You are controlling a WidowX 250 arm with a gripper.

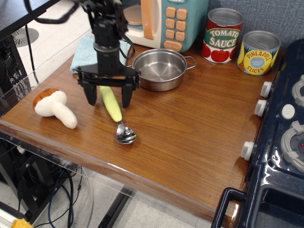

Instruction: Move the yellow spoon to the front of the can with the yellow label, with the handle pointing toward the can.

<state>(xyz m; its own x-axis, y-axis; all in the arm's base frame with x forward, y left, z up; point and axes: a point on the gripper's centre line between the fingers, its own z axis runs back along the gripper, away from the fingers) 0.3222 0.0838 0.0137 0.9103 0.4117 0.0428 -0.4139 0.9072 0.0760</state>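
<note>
The yellow spoon (114, 109) lies on the wooden table (190, 133) at the front left, its pale yellow handle pointing away and its metal bowl (125, 136) toward the front edge. My gripper (109, 101) is open, its two black fingers (90, 96) straddling the upper part of the handle, one on each side, low over the table. The can with the yellow label (258, 52) reading "PINEAPPLE SLICES" stands at the back right, far from the spoon.
A tomato sauce can (223, 35) stands left of the pineapple can. A steel pan (160, 69) sits right behind the gripper. A toy mushroom (53, 107) lies at the left. A blue cloth (85, 56), a toy microwave (164, 21) and a toy stove (285, 128) border the table.
</note>
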